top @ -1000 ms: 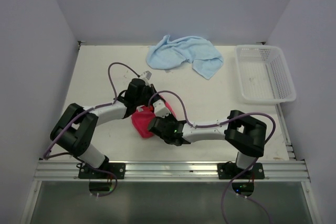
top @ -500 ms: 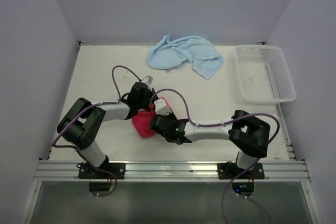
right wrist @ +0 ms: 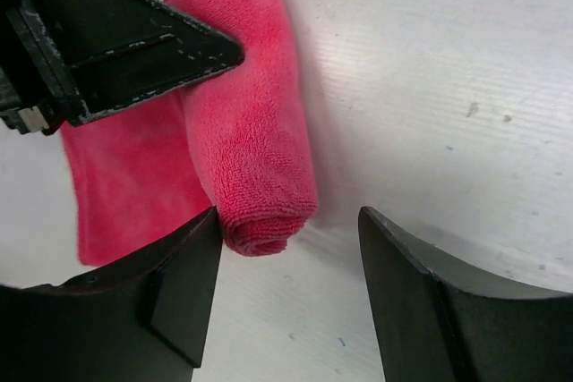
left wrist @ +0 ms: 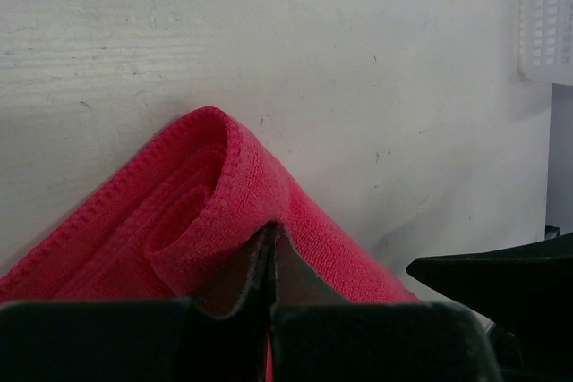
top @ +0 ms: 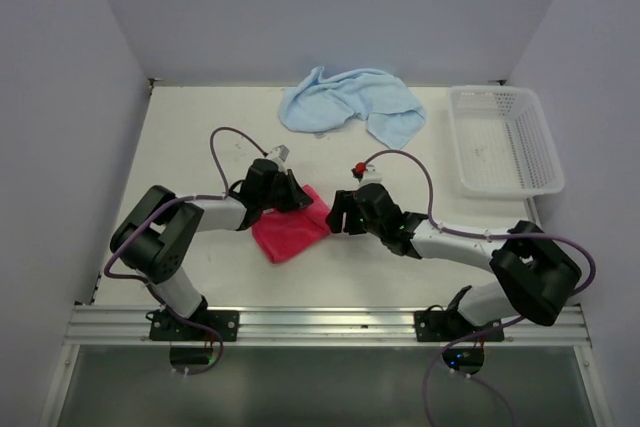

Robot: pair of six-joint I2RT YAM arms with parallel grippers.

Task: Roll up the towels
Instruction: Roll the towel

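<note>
The red-pink towel [top: 288,232] lies partly rolled on the white table [top: 200,147]; its rolled edge [right wrist: 255,131] runs away from the right wrist camera. My left gripper [left wrist: 270,232] is shut, its tips pinching the fold of the roll at the towel's far edge [top: 298,195]. My right gripper [right wrist: 288,216] is open at the roll's near end, holding nothing, and the roll's end sits just beside its left finger [right wrist: 179,284]. In the top view the right gripper [top: 338,217] is at the towel's right side. The light blue towel [top: 350,105] lies crumpled at the back.
A white mesh basket [top: 540,147] stands at the back right. The left gripper's black body [right wrist: 116,42] crosses the upper left of the right wrist view, close over the roll. Grey walls close in the table on three sides.
My right gripper has opened, let go of the red-pink towel and turned. The towel still lies in about the same place. The left gripper stays shut and has shifted slightly right.
</note>
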